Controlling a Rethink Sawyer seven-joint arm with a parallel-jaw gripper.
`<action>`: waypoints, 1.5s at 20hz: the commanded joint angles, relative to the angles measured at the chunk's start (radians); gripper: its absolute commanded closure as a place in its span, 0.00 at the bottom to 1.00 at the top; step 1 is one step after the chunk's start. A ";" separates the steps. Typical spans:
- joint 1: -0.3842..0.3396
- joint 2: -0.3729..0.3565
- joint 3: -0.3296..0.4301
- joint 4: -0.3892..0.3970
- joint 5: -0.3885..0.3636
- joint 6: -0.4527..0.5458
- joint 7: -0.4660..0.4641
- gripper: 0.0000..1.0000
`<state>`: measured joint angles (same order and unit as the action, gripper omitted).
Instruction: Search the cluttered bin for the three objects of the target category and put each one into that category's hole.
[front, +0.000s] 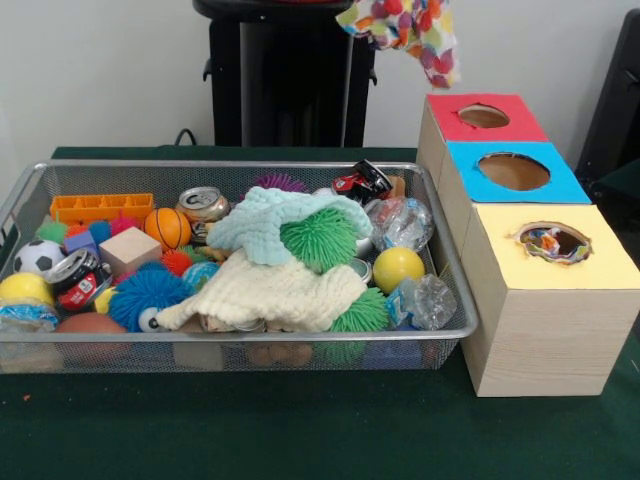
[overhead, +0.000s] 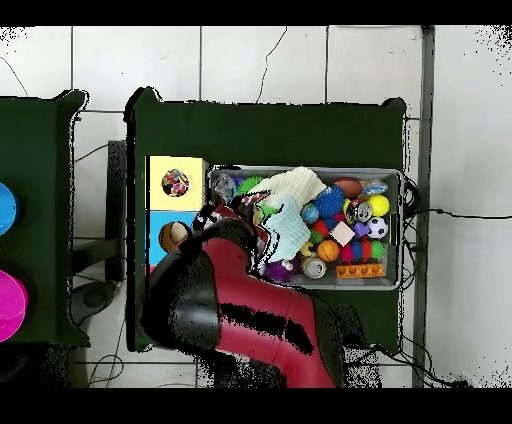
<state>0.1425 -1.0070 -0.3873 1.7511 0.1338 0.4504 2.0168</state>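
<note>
In the front view, one spotted cloth (front: 405, 28) hangs over the tray's end beside three boxes, another shows inside the yellow box's hole (front: 553, 242); the gripper's state cannot be told.

Hidden and cut off

The spotted cloth (front: 405, 30) hangs cut by the front view's top edge; whatever holds it is out of frame. Overhead, the red arm (overhead: 265, 320) covers the red-topped box.

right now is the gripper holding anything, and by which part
A spotted cloth hangs from the top edge of the front view, above the tray's end beside the boxes, so it is held by its upper part. The gripper itself is out of sight in the front view and unclear in the overhead view, so the exact hold cannot be told.
</note>
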 joint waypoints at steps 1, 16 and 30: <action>0.032 0.085 0.037 -0.163 0.012 0.149 0.187 1.00; 0.056 0.248 0.084 -0.184 0.099 -0.051 0.247 1.00; 0.124 0.358 0.046 -0.156 0.234 -0.112 0.312 1.00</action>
<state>0.2514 -0.7303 -0.3818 1.5635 0.3115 0.3948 2.0168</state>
